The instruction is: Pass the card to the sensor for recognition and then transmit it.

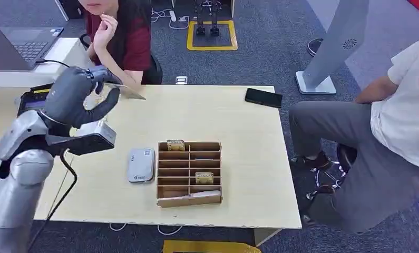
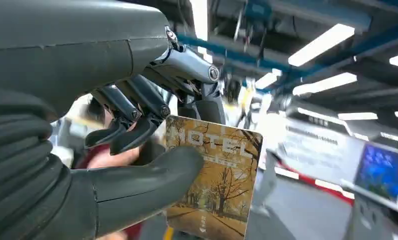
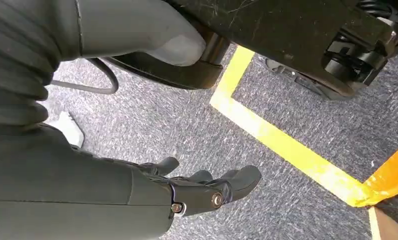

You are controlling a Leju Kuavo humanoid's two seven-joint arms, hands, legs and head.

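Observation:
My left hand (image 1: 78, 95) is raised above the table's far left part and pinches a hotel card (image 1: 130, 92) between thumb and fingers. In the left wrist view the card (image 2: 219, 180) shows an autumn tree picture with the word HOTEL, held by my left hand (image 2: 136, 150). The grey card sensor (image 1: 140, 164) lies flat on the table, nearer me and to the right of the hand. My right hand (image 3: 186, 192) hangs over the carpet, fingers apart, holding nothing.
A wooden slotted card box (image 1: 189, 173) with cards stands right of the sensor on the table (image 1: 249, 158). A black phone (image 1: 263, 97) lies at the far right edge. One person sits behind the table, another at the right. A dark terminal (image 1: 33, 100) sits far left.

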